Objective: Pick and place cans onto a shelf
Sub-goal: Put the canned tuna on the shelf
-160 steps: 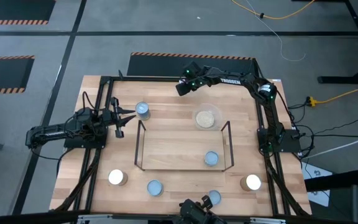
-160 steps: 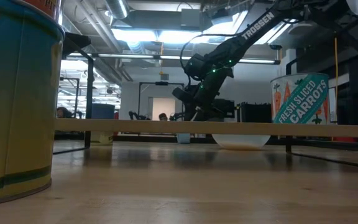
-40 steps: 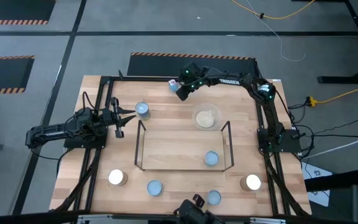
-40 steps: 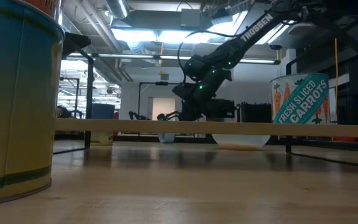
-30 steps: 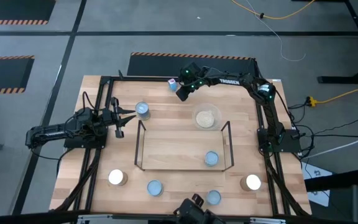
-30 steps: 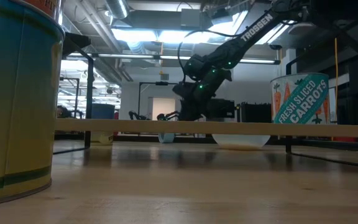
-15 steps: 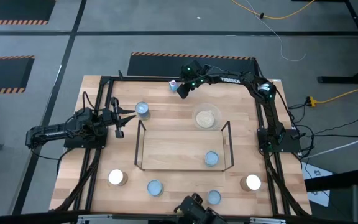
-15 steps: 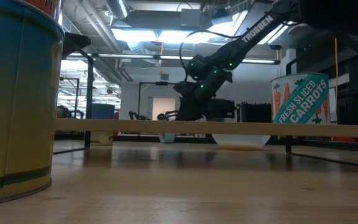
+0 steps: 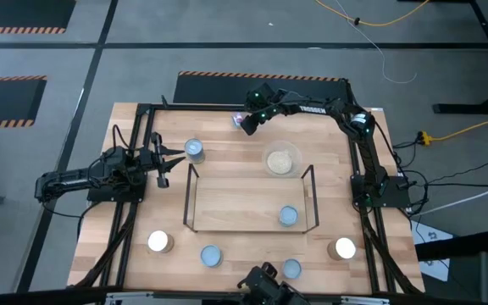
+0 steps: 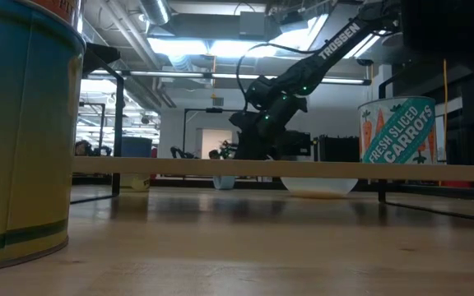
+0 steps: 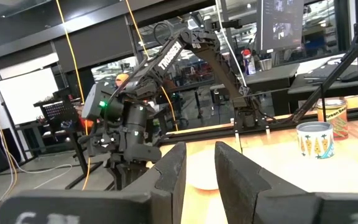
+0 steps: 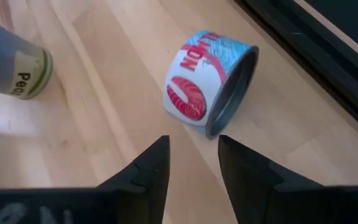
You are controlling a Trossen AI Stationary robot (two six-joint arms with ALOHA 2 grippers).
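Above, right gripper (image 9: 245,121) at twelve o'clock, fingers parted narrowly, empty, just short of tipped can (image 12: 211,85) lying sideways. Left gripper (image 9: 169,161) at nine o'clock, open beside upright can (image 9: 194,151). Shelf (image 9: 250,199) central, one can (image 9: 288,216) inside.

I count seven cans on the table (image 9: 227,144). Six stand upright: one at ten o'clock (image 9: 194,150), one inside the shelf (image 9: 288,216), and four from seven to five o'clock (image 9: 158,241) (image 9: 211,255) (image 9: 291,268) (image 9: 343,248). One more lies tipped over at twelve o'clock (image 12: 211,84). I see one shelf (image 9: 190,199), one dish (image 9: 282,160) and two arms (image 9: 83,180) (image 9: 358,135).
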